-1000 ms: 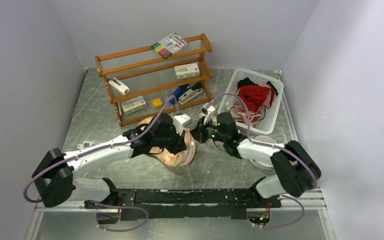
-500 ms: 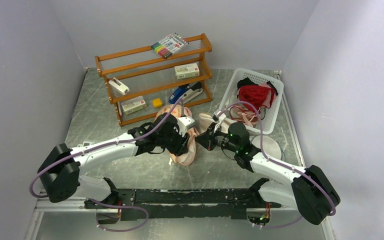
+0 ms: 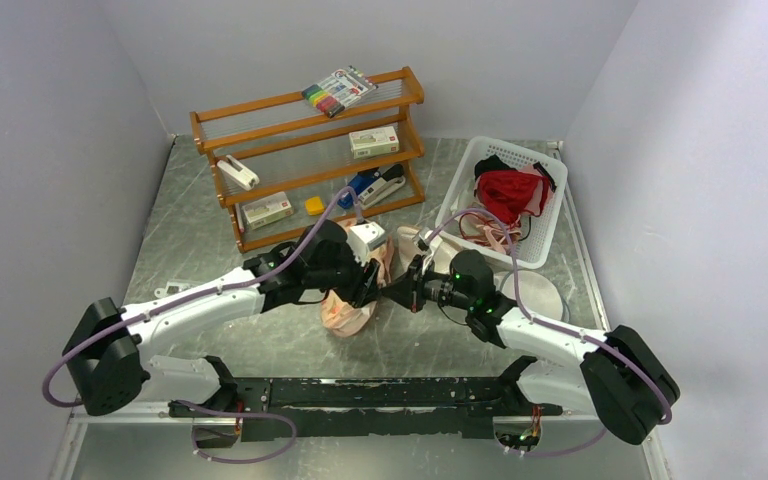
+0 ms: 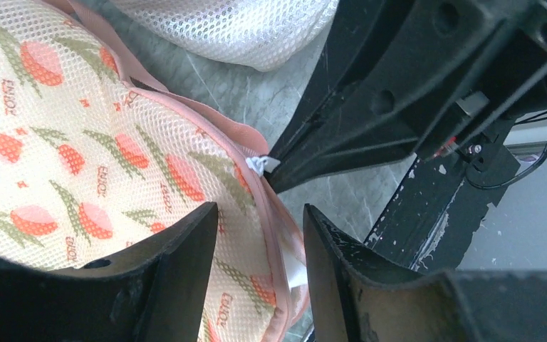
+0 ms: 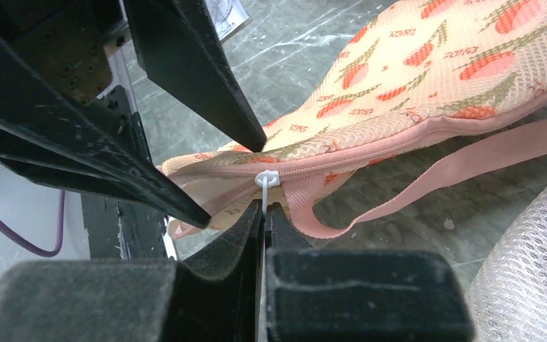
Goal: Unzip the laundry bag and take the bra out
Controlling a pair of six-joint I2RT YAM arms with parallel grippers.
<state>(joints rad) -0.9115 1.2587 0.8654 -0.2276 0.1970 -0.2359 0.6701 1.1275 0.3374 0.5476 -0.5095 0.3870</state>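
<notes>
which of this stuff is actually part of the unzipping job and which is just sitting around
For the job: laundry bag, zip tab, left gripper, right gripper; the bra is not in view.
Lying about: wooden shelf, marker pack, stapler, white basket, red garment, white mesh piece.

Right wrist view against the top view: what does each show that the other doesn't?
Only the right wrist view: the white zip tab pinched in the shut right pincer, and the pink strap. Only the top view: the wooden shelf, the white basket holding a red garment. Both: the floral laundry bag and the open left pincer at its edge.
</notes>
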